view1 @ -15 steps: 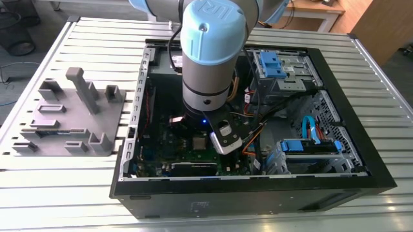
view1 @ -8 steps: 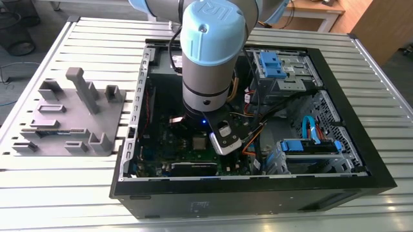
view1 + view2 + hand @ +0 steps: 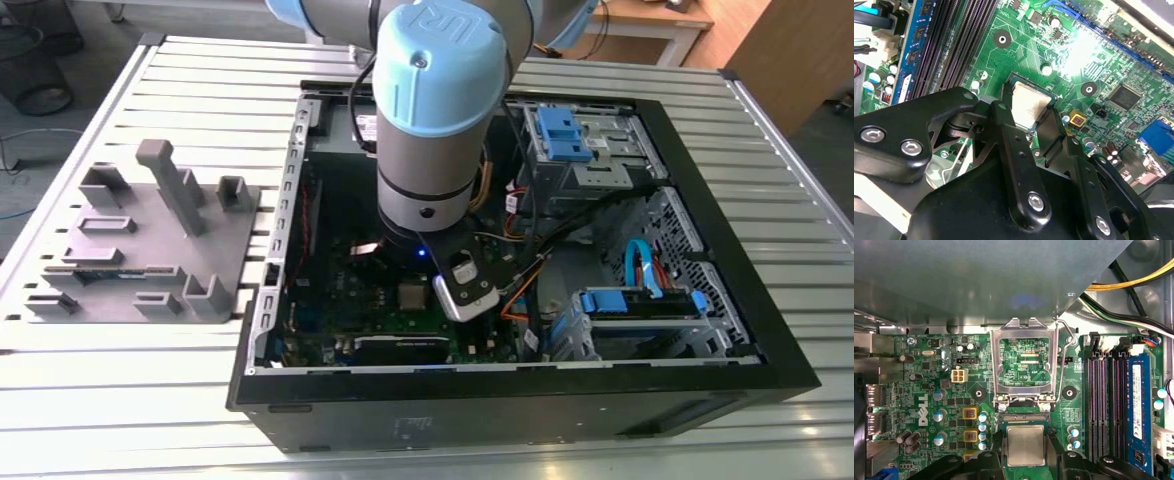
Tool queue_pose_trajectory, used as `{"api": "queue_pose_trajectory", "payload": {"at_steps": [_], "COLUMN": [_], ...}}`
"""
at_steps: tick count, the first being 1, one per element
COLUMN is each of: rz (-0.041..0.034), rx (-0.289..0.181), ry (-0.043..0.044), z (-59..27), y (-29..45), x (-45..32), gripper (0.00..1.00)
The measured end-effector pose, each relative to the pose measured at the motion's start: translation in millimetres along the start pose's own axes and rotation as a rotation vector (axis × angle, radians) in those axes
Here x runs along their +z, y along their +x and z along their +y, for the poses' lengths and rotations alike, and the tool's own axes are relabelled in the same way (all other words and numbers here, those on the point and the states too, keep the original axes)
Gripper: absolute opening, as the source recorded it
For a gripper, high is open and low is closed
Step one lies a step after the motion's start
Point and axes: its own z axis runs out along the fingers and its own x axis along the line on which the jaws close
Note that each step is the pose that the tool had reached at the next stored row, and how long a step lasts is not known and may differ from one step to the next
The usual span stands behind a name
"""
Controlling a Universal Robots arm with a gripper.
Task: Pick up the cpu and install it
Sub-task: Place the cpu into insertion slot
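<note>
The claw (image 3: 1030, 122) is clenched on the cpu (image 3: 1029, 100), pinching two opposite edges; the chip lies between its tips, over the socket (image 3: 1024, 417), with the open plate (image 3: 1026, 365) just beyond. A skewed or slipping chip would likely bend pins.
</note>
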Motion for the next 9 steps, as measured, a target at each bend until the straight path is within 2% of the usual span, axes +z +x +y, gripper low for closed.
{"api": "queue_pose_trajectory", "payload": {"at_steps": [9], "rz": [0.0001], "rx": [0.0], "ry": [0.0003], "z": [0.0], "y": [0.0], "x": [0.0], "gripper": [0.45]}}
